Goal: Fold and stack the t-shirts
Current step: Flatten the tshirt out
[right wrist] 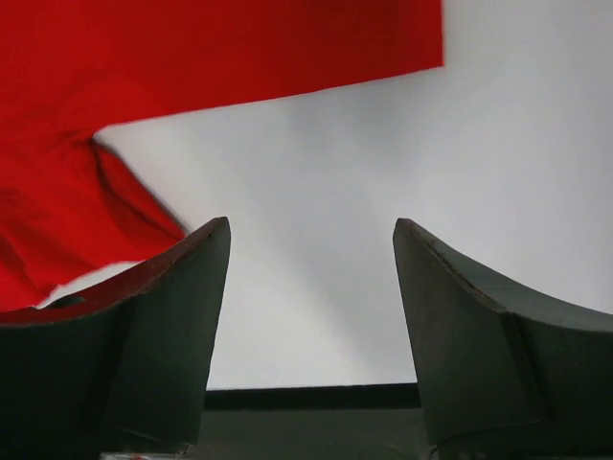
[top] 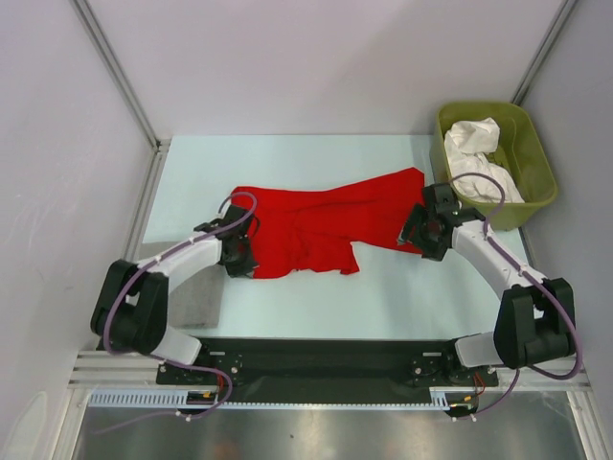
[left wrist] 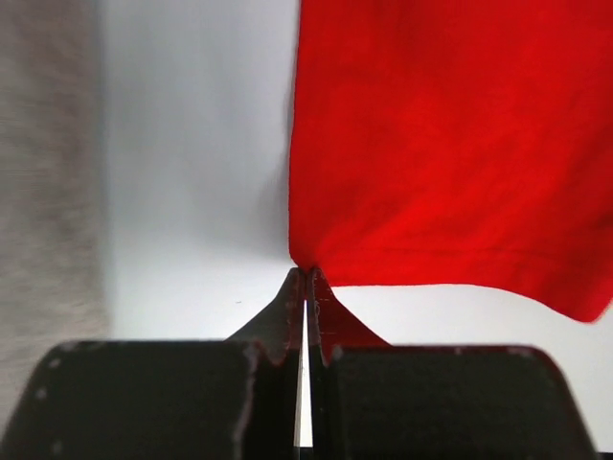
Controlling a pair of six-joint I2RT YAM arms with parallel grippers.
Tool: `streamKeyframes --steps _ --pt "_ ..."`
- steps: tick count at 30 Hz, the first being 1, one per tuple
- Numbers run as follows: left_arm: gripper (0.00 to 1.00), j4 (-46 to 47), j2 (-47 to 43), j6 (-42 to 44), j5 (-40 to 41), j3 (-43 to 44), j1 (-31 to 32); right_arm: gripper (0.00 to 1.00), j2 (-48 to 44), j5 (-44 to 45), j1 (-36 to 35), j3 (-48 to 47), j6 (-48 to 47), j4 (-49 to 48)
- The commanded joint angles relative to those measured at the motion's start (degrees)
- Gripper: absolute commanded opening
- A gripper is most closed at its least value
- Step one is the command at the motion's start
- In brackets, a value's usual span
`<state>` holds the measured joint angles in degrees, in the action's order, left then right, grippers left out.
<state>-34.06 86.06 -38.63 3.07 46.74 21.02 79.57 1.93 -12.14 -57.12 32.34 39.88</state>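
The left gripper [left wrist: 306, 280] is pinched tight on a corner of the red t-shirt [top: 316, 225], the cloth gathered to a point at its fingertips; the right gripper [right wrist: 311, 230] stands with its jaws wide apart over bare surface, holding nothing, the shirt's edge just beside its left finger. The red t-shirt lies spread but rumpled across the middle of the table [top: 287, 158], running from the left gripper toward the right gripper, with a flap hanging toward the near side; which corner the left gripper holds is hard to tell from above. The white t-shirts [top: 476, 149] sit bunched in the olive-green tub [top: 547, 172] at the far right corner, in neither gripper's hold. I judge the work to be early: laying the red t-shirt flat before its first fold. Next the right gripper should close on the near edge of the cloth so that both can draw it taut. The table is pale, smooth and matt; a grey pad [top: 196, 299] lies at the near left beside the left arm; plain white walls enclose the space on three sides.
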Motion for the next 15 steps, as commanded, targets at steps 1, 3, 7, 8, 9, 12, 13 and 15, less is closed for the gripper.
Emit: streamKeyframes --steps 1,3,7,8,9,12,13,15 --pt "0.0 -1.3 -7.5 5.7 5.6 3.5 -0.7 0.72 -2.8 9.2 0.1 4.1 15.4 -4.8" --pt "0.01 -1.3 -10.0 7.0 5.4 5.0 -0.6 0.68 -6.0 11.5 0.3 9.6 20.1 -10.3" --pt "0.0 -1.3 -12.0 8.3 3.7 6.6 -0.6 0.41 -5.9 17.9 0.6 12.7 29.1 -12.4" --pt "0.0 -1.3 -12.2 8.3 3.4 6.7 -0.6 0.4 -5.5 19.5 0.6 12.6 29.8 -11.8" --pt "0.0 -1.4 -12.3 8.5 3.2 6.8 -0.6 0.4 -5.1 22.3 0.7 12.5 29.9 -11.8" --pt "0.0 -1.4 -12.8 9.5 2.4 6.8 -0.6 0.47 -3.5 26.2 1.1 12.3 29.5 -12.8" --pt "0.0 -1.4 -12.8 9.7 2.4 6.8 -0.6 0.5 -2.8 26.5 1.2 12.4 29.2 -13.3" --pt "0.0 -1.4 -13.3 10.4 1.8 6.9 -0.6 0.52 -2.0 26.8 1.1 12.4 29.1 -14.7"
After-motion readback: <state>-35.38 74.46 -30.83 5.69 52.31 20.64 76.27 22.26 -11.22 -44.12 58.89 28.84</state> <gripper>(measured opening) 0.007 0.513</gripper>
